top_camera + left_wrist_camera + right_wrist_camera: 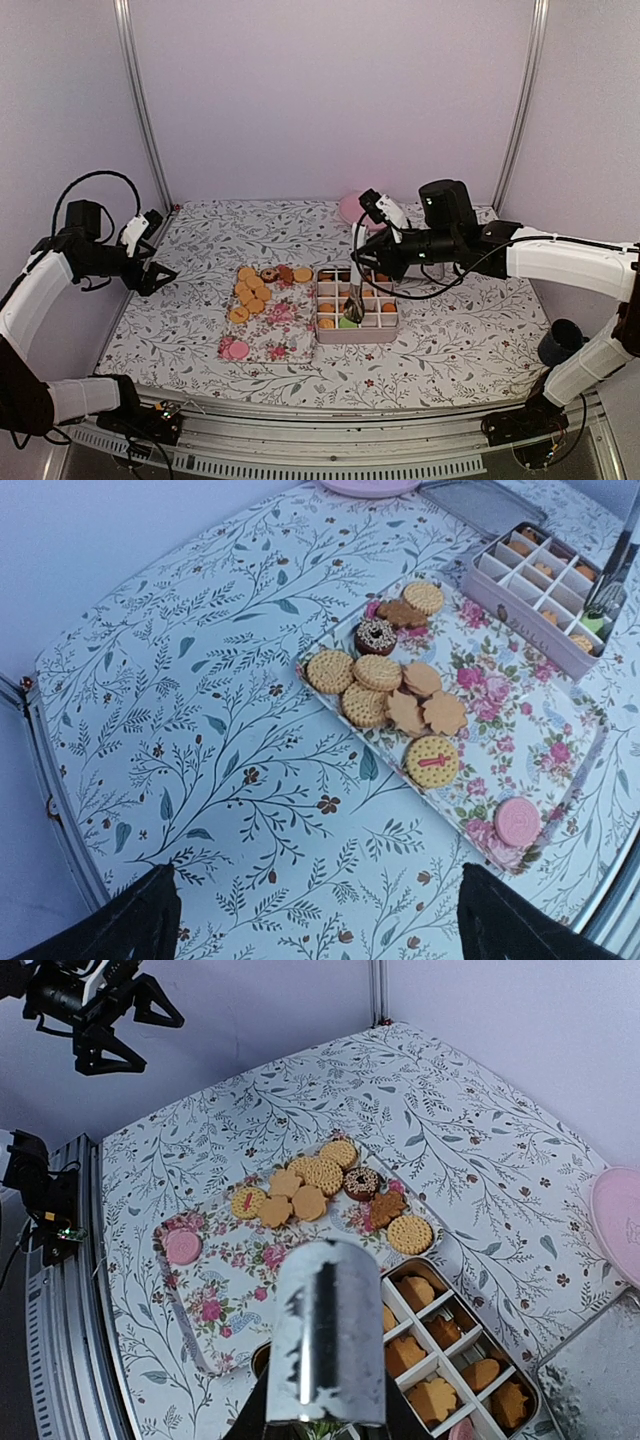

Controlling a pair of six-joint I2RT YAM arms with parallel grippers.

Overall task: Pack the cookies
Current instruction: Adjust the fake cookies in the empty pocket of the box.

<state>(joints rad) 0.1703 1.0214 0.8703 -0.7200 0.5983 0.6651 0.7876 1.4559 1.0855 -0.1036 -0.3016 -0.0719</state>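
Your left gripper (160,280): jaws spread wide, empty, hovering at 9 o'clock of floral tray (285,335). Your right gripper (362,268): clamped on metal tool (354,292), tip down in divided box (357,337) at tray's 3 o'clock. Cookies (255,290): cluster at tray's 12 o'clock end, pink one at 6 o'clock, more in box cells.

Left desk open, box side crowded.

My left tool (158,277) hangs with jaws spread over bare desk (180,320), with nothing between it and the floral tray (285,335). The cookies (252,290) bunch at the tray's far end; the near half is flat apart from one pink one. My right tool (360,258) grips metal tongs (325,1330) planted in the divided box (358,338), blocking its middle cells from above. The box sits hard against the tray's right edge, with the pink plate (350,207) behind it and a dark part of my right arm at the right edge.
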